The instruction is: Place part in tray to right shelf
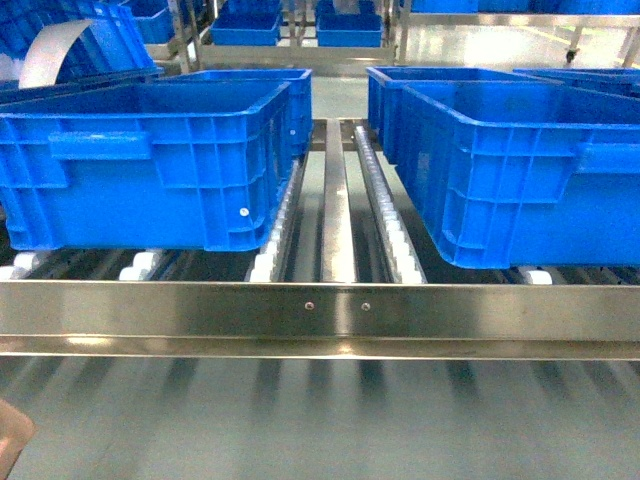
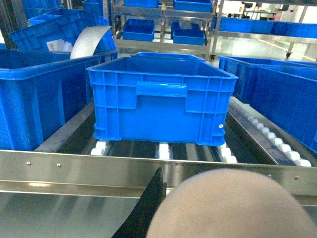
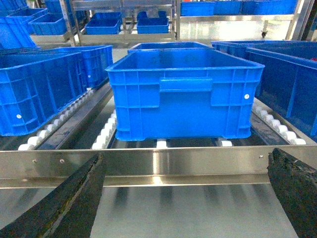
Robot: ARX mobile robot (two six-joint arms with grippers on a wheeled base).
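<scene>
Two blue crates (image 1: pixel 150 160) sit behind the shelf rail (image 1: pixel 320 310).

3 close views facing shelf rail (image 1: pixel 330 310)

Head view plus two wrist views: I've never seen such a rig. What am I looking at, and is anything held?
A robot with two arms faces the right shelf, a steel rack whose white rollers carry blue crates. The head camera looks forward; each wrist camera looks past its own gripper. The right gripper is open and empty. Of the left gripper one black finger shows beside a blurred beige shape, probably the tray; whether it is gripped cannot be told. The blue part is not visible.
</scene>
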